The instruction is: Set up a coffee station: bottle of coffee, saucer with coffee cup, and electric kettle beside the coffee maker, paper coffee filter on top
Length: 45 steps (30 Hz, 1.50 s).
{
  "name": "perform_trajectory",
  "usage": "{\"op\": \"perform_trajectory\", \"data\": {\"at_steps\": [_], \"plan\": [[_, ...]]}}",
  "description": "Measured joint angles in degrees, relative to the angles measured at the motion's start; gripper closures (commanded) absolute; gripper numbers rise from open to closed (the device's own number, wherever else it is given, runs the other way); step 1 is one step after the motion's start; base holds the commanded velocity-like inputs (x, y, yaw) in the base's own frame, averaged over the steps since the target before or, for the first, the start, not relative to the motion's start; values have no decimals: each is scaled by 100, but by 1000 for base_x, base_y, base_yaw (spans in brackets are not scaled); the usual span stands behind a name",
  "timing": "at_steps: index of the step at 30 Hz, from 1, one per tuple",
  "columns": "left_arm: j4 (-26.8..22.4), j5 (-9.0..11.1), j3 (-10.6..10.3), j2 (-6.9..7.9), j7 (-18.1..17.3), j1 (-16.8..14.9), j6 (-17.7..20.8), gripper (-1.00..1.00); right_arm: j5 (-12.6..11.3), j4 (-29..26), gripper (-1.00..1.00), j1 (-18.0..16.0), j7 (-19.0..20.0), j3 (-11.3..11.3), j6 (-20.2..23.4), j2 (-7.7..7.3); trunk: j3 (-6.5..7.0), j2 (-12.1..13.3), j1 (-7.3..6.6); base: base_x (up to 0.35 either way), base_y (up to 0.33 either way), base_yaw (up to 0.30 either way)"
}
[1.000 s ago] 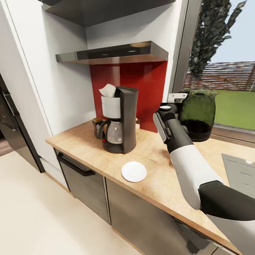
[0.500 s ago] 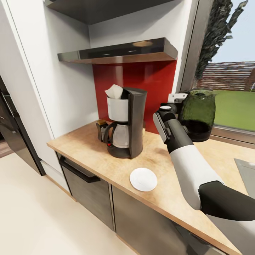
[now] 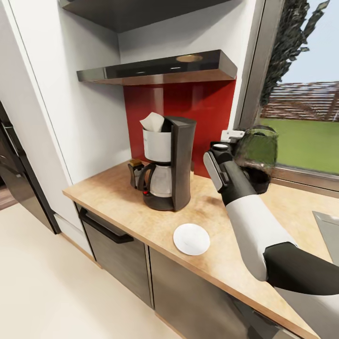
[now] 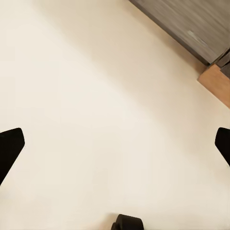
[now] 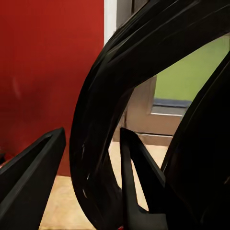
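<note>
Clearly heavy-looking, rigid and breakable: glass kettle (image 3: pixel 254 157) lifted off the worktop (image 3: pixel 207 221) beside the coffee maker (image 3: pixel 165 162). Right gripper (image 5: pixel 88 158) clenched round its black loop handle (image 5: pixel 103 120), the sensible hold. Left gripper (image 4: pixel 115 143) released, over bare floor.

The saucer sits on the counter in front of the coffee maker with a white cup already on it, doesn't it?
Not quite. The saucer does sit on the countertop in front of the coffee maker, but it is bare: the head view shows no cup on it.
</note>
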Motion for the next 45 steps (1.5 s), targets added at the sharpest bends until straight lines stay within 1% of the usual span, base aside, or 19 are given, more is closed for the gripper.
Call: {"op": "perform_trajectory", "data": {"at_steps": [2, 3, 6, 7, 9, 13, 15, 17, 21, 38, 43, 45], "plan": [[0, 0, 0, 2, 0, 0, 0, -100, -62, 8, 100, 3, 57, 4, -3, -2, 0, 0, 0, 0, 0, 0], [0, 0, 0, 1, 0, 0, 0, -100, -98, 11, 100, 10, 182, 2, -16, -5, 0, 0, 0, 0, 0, 0], [0, 0, 0, 4, 0, 0, -2, -100, -101, 12, 100, 92, 815, -1, -22, -27, 0, 0, 0, 0, 0, 0], [0, 0, 0, 6, 0, 0, -3, -100, -81, 13, 100, 108, 908, -2, -15, -32, 0, 0, 0, 0, 0, 0], [0, 0, 0, 7, 0, 0, -1, -100, -60, 14, 100, 129, 1020, -2, -8, -41, 0, 0, 0, 0, 0, 0], [-1, 0, 0, 8, 0, 0, -2, -100, -54, 14, 100, 143, 1098, 3, -19, -42, 0, 0, 0, 0, 0, 0], [0, 0, 0, 9, 0, 0, 0, -100, -69, 9, 100, 186, 1306, 3, -155, -45, 0, 0, 0, 0, 0, 0], [0, 0, 0, 9, 0, 0, 1, -100, -49, 9, 100, 203, 1404, 3, -209, -47, 0, 0, 0, 0, 0, 0], [-1, 0, 0, 9, 0, 0, -3, -100, -42, 9, 100, 221, 1497, 6, -263, -48, 0, 0, 0, 0, 0, 0], [-2, 0, 0, 9, 0, 0, -2, -100, -38, -2, 100, 224, 1525, 20, -271, -48, 1, 0, 1, -99, 0, 0], [-5, 0, 30, 9, 3, 0, -5, -100, -53, -3, 100, 224, 2034, 22, -277, -56, 0, 0, 0, -8, 0, 0], [-7, 0, 39, 9, 2, 0, -5, -100, -35, -2, 100, 224, 2083, 24, -271, -57, 0, 0, 0, -1, 0, 0]]}}
